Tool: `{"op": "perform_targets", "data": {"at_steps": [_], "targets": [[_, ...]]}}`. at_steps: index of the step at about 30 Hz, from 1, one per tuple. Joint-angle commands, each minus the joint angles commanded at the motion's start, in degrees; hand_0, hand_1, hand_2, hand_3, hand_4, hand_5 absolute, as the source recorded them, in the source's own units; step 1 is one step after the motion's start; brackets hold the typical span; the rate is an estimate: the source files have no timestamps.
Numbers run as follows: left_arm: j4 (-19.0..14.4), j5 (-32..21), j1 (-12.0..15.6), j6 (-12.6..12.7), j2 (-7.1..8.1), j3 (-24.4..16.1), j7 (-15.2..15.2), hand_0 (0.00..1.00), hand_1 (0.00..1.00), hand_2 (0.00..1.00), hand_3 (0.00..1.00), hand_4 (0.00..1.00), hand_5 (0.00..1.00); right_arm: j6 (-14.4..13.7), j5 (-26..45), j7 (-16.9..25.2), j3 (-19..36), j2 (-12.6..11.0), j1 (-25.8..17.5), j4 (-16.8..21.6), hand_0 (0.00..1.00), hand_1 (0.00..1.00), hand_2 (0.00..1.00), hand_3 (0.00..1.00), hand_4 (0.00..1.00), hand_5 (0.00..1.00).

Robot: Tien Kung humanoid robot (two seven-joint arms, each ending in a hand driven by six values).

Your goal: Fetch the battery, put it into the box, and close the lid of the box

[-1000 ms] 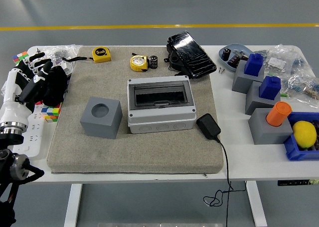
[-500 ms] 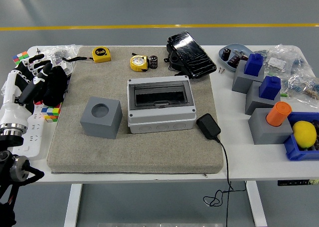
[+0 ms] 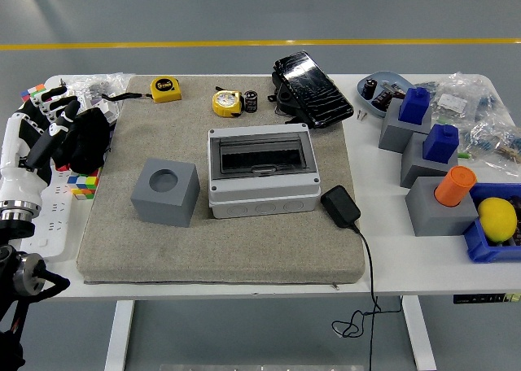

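Grey plastic makes the box, which sits in the middle of the beige mat on the white table. Its dark transparent lid seems to lie flat over the opening, so I judge it must be lifted before anything can go in. The battery, small and black, stands at the far edge of the mat, just beside the yellow tape measure and near the black pouch.

At the left edge of the table the left hand hovers. Its fingers are loosely spread and hold nothing. The right hand is not in view.

Several things can go wrong from here. The battery is well apart from the left hand, and a long reach across the mat can bring the arm against the grey block or the box. Because the battery is small and upright, thick fingers can tip it, and then it may roll toward the pouch. The tape measure is so close that the fingers can catch it instead. If the lid is not opened fully, the battery can land on top of it and slide off.
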Motion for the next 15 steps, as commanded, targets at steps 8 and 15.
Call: {"op": "perform_targets", "data": {"at_steps": [8, 15], "targets": [[0.0, 0.0, 0.0, 0.0, 0.01, -0.1, 0.0, 0.501, 0.637, 0.617, 0.651, 0.998, 0.417, 0.0, 0.1, 0.0, 0.1, 0.0, 0.0, 0.0, 0.608, 0.657, 0.679, 0.582, 0.979, 0.559], [0.0, 0.0, -0.1, 0.0, -0.02, -0.1, 0.1, 0.500, 0.637, 0.617, 0.651, 0.998, 0.417, 0.0, -0.1, 0.0, 0.2, 0.0, 0.1, 0.0, 0.608, 0.656, 0.679, 0.582, 0.978, 0.558]]}}
